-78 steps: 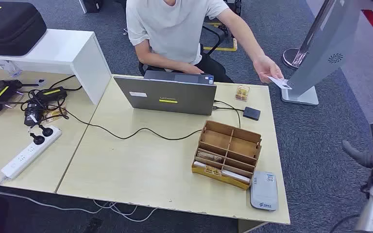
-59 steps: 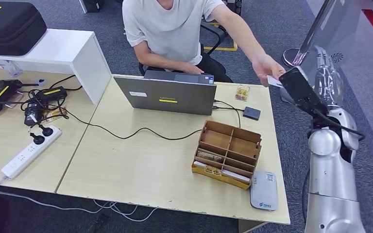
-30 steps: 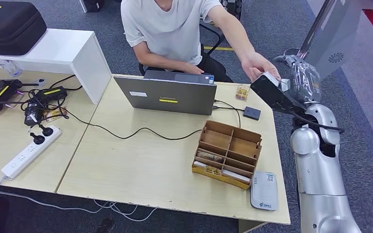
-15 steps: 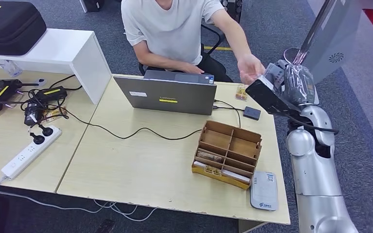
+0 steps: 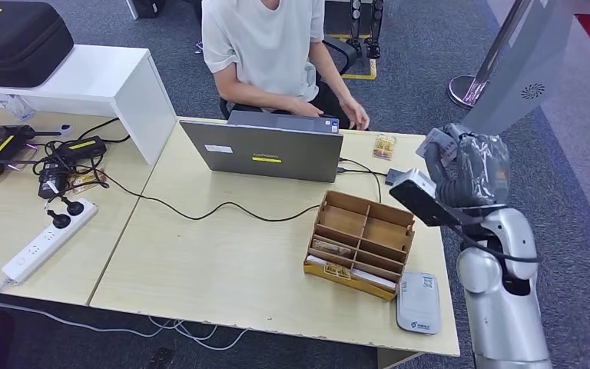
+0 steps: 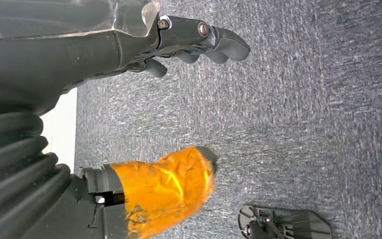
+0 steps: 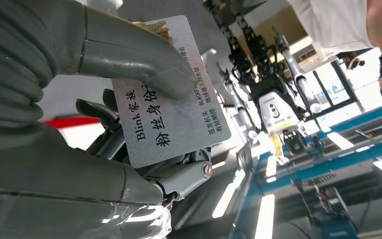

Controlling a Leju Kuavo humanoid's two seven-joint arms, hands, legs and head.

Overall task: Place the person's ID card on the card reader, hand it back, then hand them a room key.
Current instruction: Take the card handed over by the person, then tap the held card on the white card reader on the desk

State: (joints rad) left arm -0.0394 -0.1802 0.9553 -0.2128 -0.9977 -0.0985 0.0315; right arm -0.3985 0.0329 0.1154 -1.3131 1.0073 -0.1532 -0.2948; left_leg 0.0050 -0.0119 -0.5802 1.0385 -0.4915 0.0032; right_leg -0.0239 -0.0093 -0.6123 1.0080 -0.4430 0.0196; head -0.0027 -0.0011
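1. One card reader (image 5: 417, 301) lies nearest the robot, flat on the table (image 5: 223, 261) at about 5 o'clock, close to the front edge and just beside the wooden organizer (image 5: 359, 243).
2. Behind it, toward the table's middle right, the wooden organizer stands with several open compartments; some front slots hold flat items that may be room keys, though I cannot tell from here.
3. At about 3 o'clock, raised above the table's right edge, the right hand (image 5: 465, 167) grips the ID card (image 7: 166, 94). The right wrist view shows the thumb pressed on the printed face and darker fingers (image 7: 97, 112) behind it, so the card is pinched firmly and held clear of every surface.
4. The left hand (image 6: 199, 45) hangs over grey carpet, its fingers loosely curled and holding nothing.
5. Farther off, at 12 o'clock, a laptop (image 5: 265, 150) faces the person (image 5: 265, 46) seated behind it, whose hand (image 5: 356, 117) rests near the laptop's far corner, well apart from the card.
6. Judged from this, the step in hand is the first one: the card is taken and must go to the reader.
7. The next move calls for swinging the right arm down toward 5 o'clock, turning the card flat, and setting it on the reader's top without clipping the organizer's corner. A tilted release could let it slide off the table edge.
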